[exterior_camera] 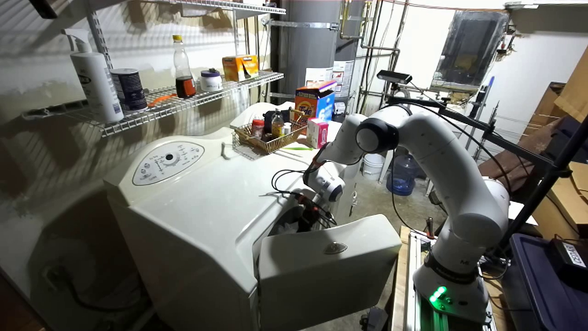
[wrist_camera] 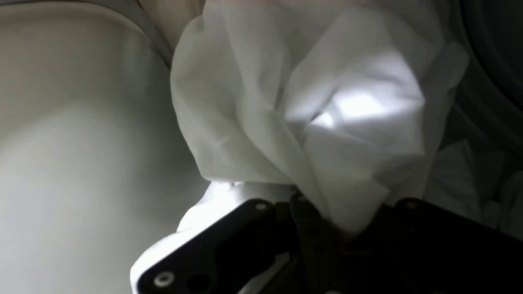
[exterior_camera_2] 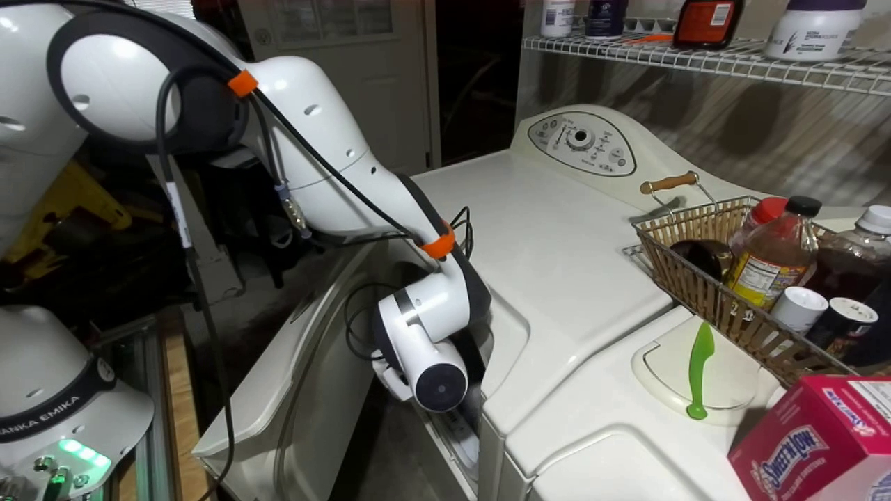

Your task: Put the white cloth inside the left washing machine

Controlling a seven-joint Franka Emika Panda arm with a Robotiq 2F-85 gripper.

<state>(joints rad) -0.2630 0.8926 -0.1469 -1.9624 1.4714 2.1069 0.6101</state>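
Note:
The white cloth (wrist_camera: 310, 102) is bunched up and fills the middle of the wrist view, its lower end tapering between the dark fingers of my gripper (wrist_camera: 339, 216). The gripper looks shut on it. A bright white part shows beside and below the left finger. In an exterior view my gripper (exterior_camera: 308, 218) is low in the front opening of the washing machine (exterior_camera: 197, 197), with a little whitish cloth (exterior_camera: 287, 228) beside it. The machine's door (exterior_camera: 330, 271) stands open. In an exterior view (exterior_camera_2: 442, 386) the wrist hides the gripper and the cloth.
A pale curved surface (wrist_camera: 73, 163) is close on the left in the wrist view. A dark ringed rim (wrist_camera: 486, 73) and more whitish fabric (wrist_camera: 457, 175) are on the right. A wicker basket of bottles (exterior_camera_2: 717, 299) and a pink box (exterior_camera_2: 800, 438) stand on the neighbouring machine.

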